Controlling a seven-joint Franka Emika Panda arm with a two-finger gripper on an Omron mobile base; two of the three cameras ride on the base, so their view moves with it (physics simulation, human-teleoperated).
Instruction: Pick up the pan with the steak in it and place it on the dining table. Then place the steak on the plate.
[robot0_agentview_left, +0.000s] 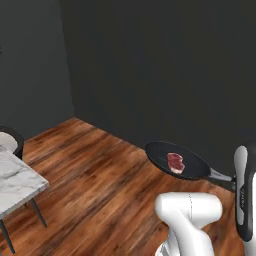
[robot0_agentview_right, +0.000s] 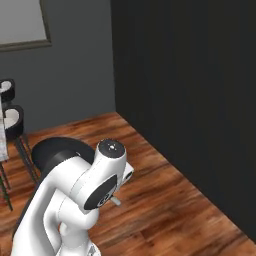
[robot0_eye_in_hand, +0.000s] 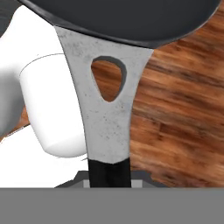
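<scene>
The claw (robot0_eye_in_hand: 109, 177) is clamped tight on the black grip end of the pan's handle (robot0_eye_in_hand: 107, 118), seen from the hand view with the grey part and its teardrop hole running up to the pan's rim. So the pan (robot0_agentview_left: 176, 160) is held up in the air over the wood floor (robot0_agentview_left: 100, 175), roughly level, and one steak (robot0_agentview_left: 175, 162) is sat inside it, a bit off centre.

Around it, not much is found. A dark wall (robot0_agentview_left: 165, 70) is close behind the pan in the left base view. One corner of the dining table (robot0_agentview_left: 17, 182) is caught at the left edge, well apart from the pan, with thin dark legs under it. Two dark chairs (robot0_agentview_right: 12, 120) can be counted in the right base view, one behind the other. A framed panel (robot0_agentview_right: 22, 22) is hung on the grey wall above them.
</scene>
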